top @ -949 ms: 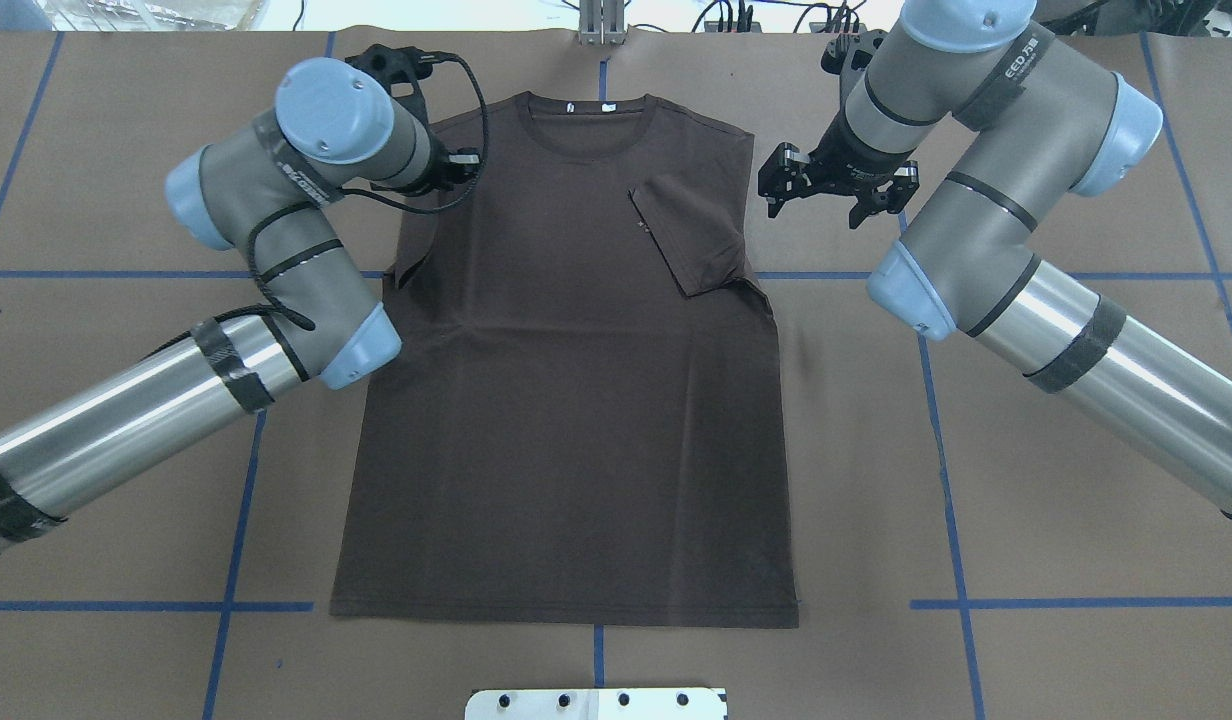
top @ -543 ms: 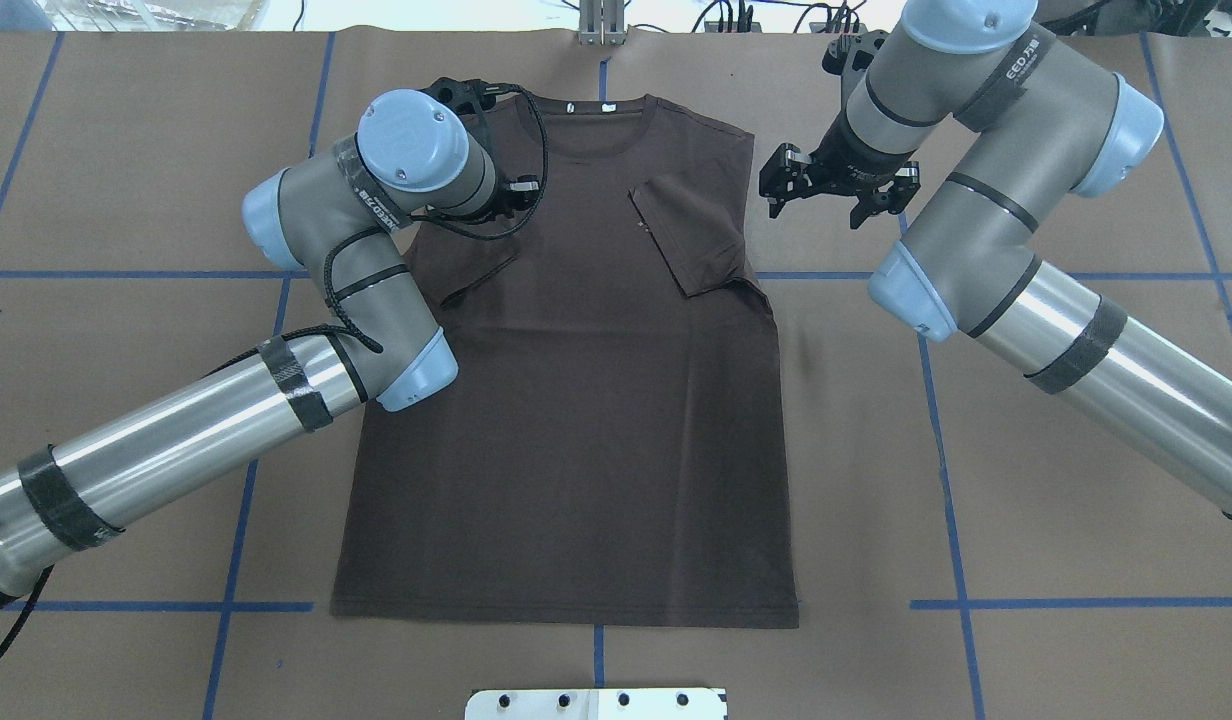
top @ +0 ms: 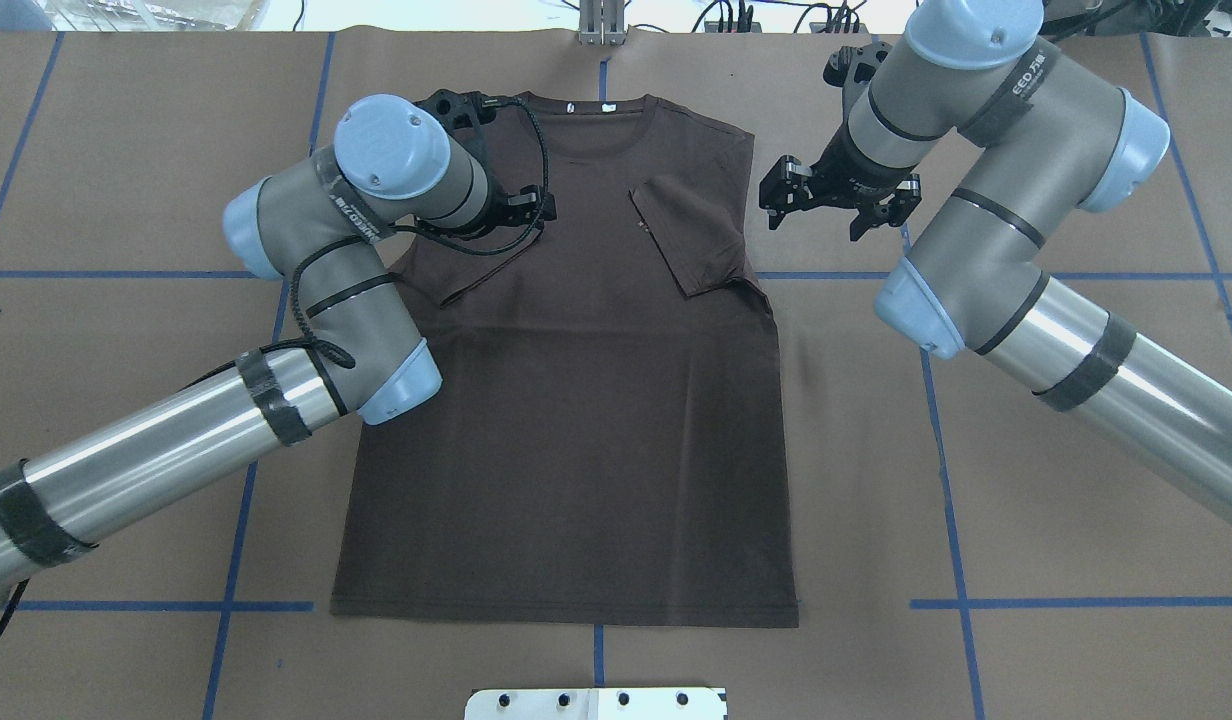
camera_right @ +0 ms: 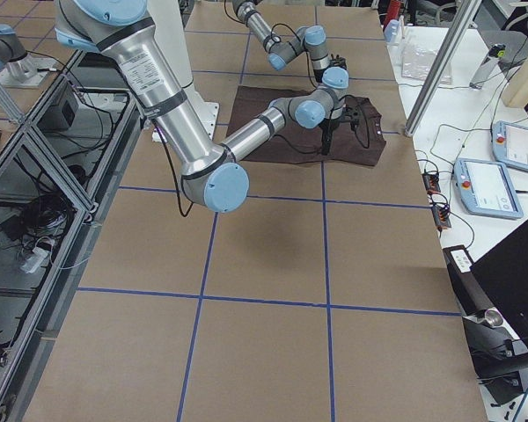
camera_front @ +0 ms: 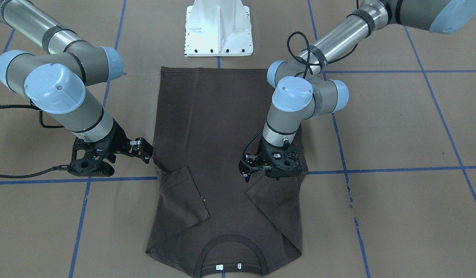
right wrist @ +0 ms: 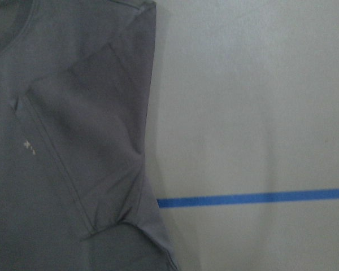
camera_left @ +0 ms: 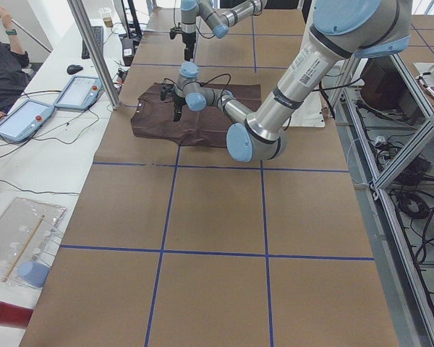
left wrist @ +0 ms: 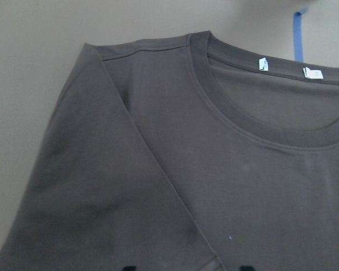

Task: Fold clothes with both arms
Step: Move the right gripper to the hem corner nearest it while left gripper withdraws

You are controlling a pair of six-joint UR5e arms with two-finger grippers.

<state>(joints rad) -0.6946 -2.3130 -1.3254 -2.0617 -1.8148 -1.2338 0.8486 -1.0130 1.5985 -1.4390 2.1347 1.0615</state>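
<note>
Above a folded-in sleeve [camera_front: 274, 193] of the T-shirt [top: 576, 420] I see my left hand [camera_front: 261, 170], fingers spread, while my right hand [top: 834, 205], likewise unclenched, hangs over the surface [top: 856, 480] beside the opposite shoulder [top: 736, 140].

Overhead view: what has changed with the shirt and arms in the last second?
The left gripper swept inward over the T-shirt, and the sleeve on that side now lies folded on the chest. The right gripper and the other folded sleeve stayed put.

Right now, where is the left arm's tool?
The left tool hangs right of centre in the front-facing view, over the T-shirt beside its folded-in sleeve, near a blue tape line.
</note>
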